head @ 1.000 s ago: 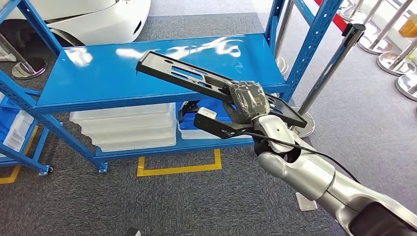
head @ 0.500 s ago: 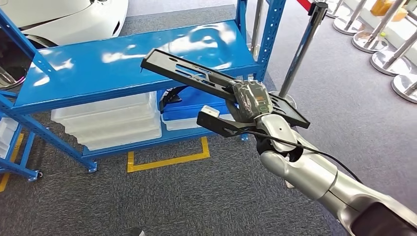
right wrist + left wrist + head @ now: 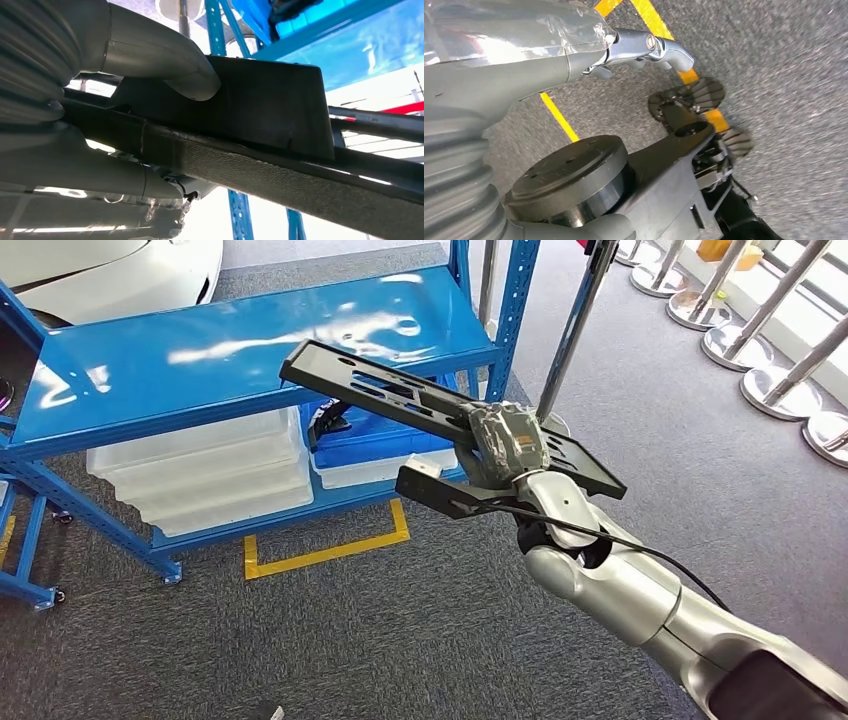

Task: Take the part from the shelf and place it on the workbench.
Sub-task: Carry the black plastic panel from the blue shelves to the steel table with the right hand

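Note:
The part (image 3: 380,395) is a long flat black plate with slots, held level in the air in front of the blue shelf (image 3: 200,355). My right hand (image 3: 505,445) grips it near its right end, fingers wrapped over the top. In the right wrist view the thumb (image 3: 165,65) presses on the black part (image 3: 260,110), with the shelf's blue frame behind it. My left hand (image 3: 524,50) hangs low over the grey carpet and holds nothing, its fingers apart.
Under the shelf's top board stand stacked clear bins (image 3: 200,475) and a blue bin (image 3: 375,445). A yellow tape mark (image 3: 320,550) lies on the carpet. A stanchion post (image 3: 570,330) rises just beyond the part; several chrome bases (image 3: 770,390) stand at the right.
The whole view has swung to the right, so the shelf has slid left in the picture. My right hand keeps the same grip on the part.

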